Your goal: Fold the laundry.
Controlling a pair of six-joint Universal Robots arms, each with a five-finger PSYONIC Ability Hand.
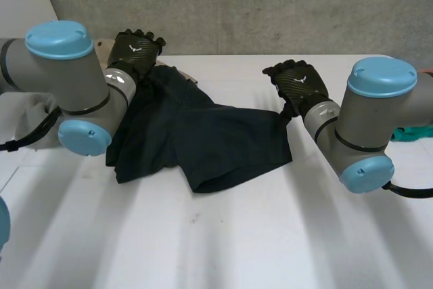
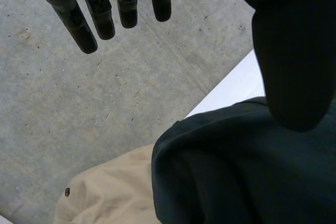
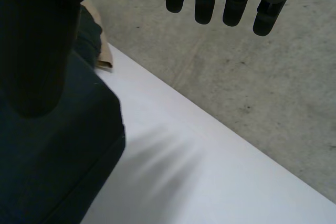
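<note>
dark garment (image 1: 203, 140) — left robot hand (image 1: 135, 51) and right robot hand (image 1: 298, 84) are held released at its far corners, probably for grasping.

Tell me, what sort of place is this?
Probably a robotics lab or test room, not a home: a bare concrete wall, a plain white table, and a robot's left hand and right hand at a dark garment.

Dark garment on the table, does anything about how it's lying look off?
Yes. The dark garment lies crumpled and crooked rather than flat. Its far corner, by the left hand, is bunched on top of a beige cloth at the back edge of the table, so the two pieces overlap.
</note>
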